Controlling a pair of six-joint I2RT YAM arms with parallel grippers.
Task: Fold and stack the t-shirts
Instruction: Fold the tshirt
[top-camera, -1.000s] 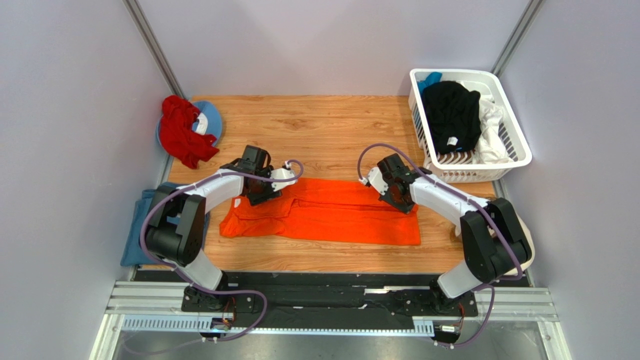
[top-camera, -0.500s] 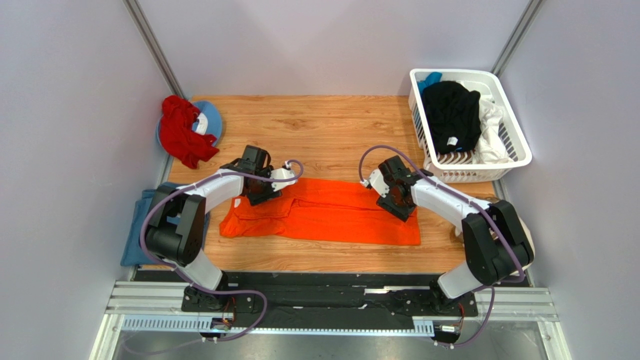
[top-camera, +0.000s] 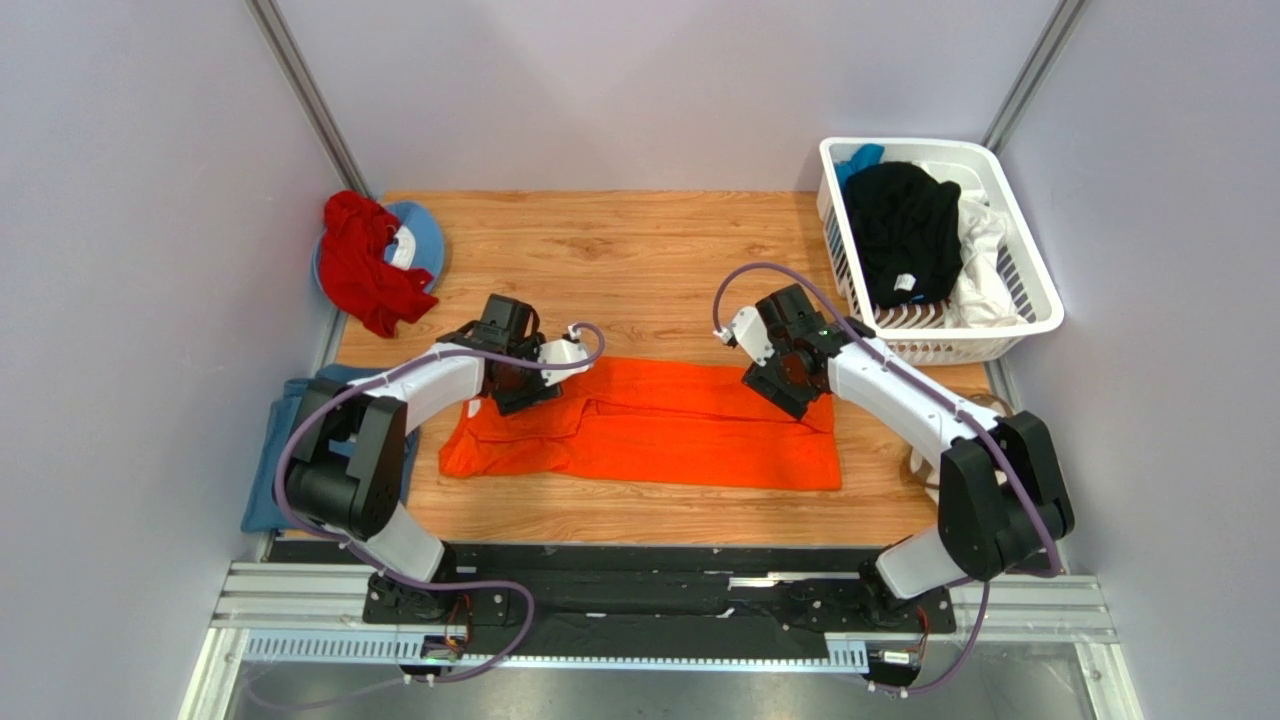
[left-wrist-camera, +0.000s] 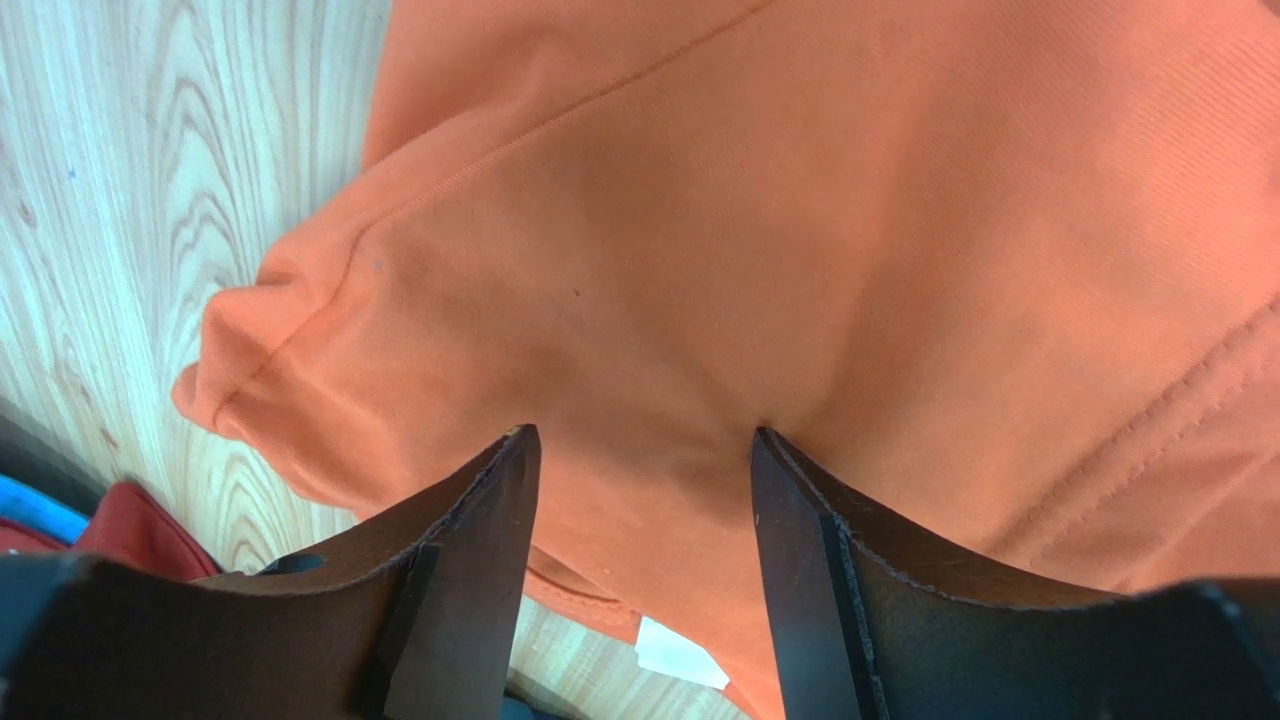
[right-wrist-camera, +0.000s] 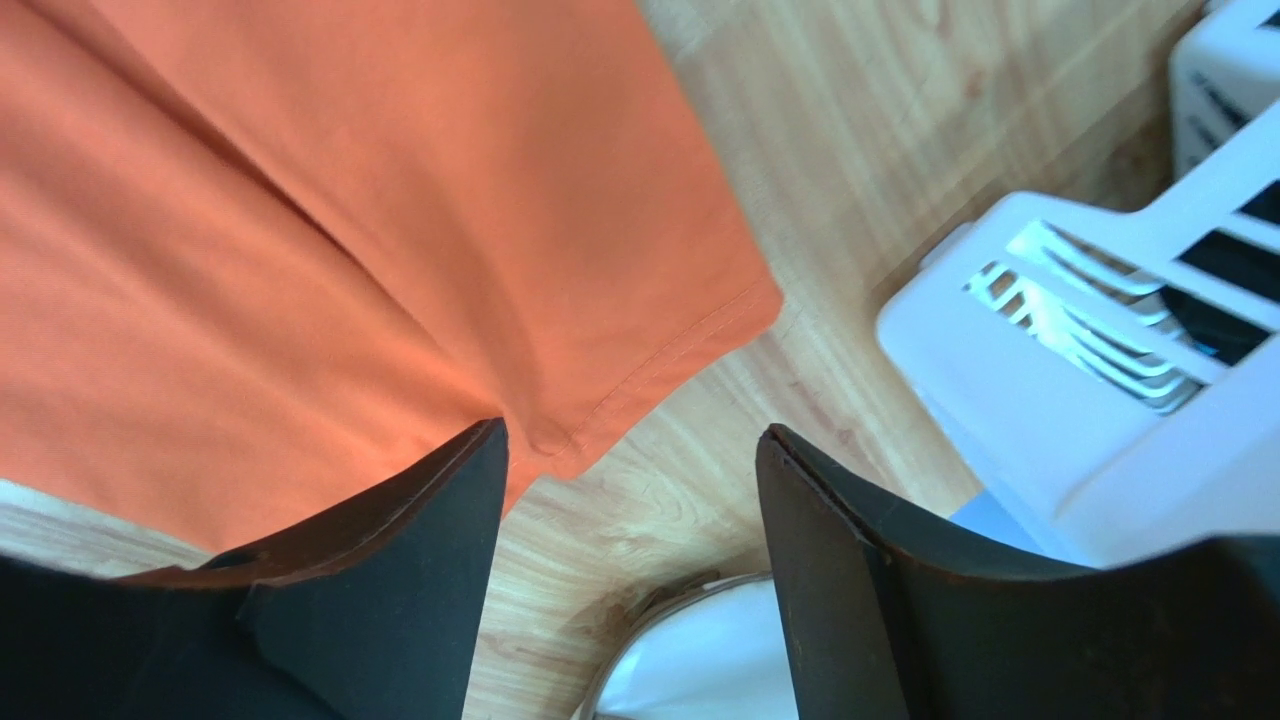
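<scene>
A bright orange t-shirt (top-camera: 646, 428) lies folded into a long band across the middle of the table. My left gripper (top-camera: 511, 393) is down on its left, sleeve end. In the left wrist view that gripper (left-wrist-camera: 639, 443) is open, its fingertips touching the orange cloth (left-wrist-camera: 842, 225) without pinching it. My right gripper (top-camera: 784, 393) hovers over the shirt's far right corner. It is open (right-wrist-camera: 631, 435), with bare wood and the hem corner (right-wrist-camera: 661, 353) between its fingers. A dusty blue t-shirt (top-camera: 275, 450) hangs at the table's left edge. Black (top-camera: 902, 225) and white (top-camera: 984, 255) shirts fill the basket.
A white slatted basket (top-camera: 1037, 308) stands at the back right, close to my right gripper, and its corner (right-wrist-camera: 1052, 375) shows in the right wrist view. A red cloth (top-camera: 365, 263) lies on a blue round thing at the back left.
My right gripper has opened, let go of the shirt's right corner and drawn back a little toward the basket. The left gripper has hardly moved.
</scene>
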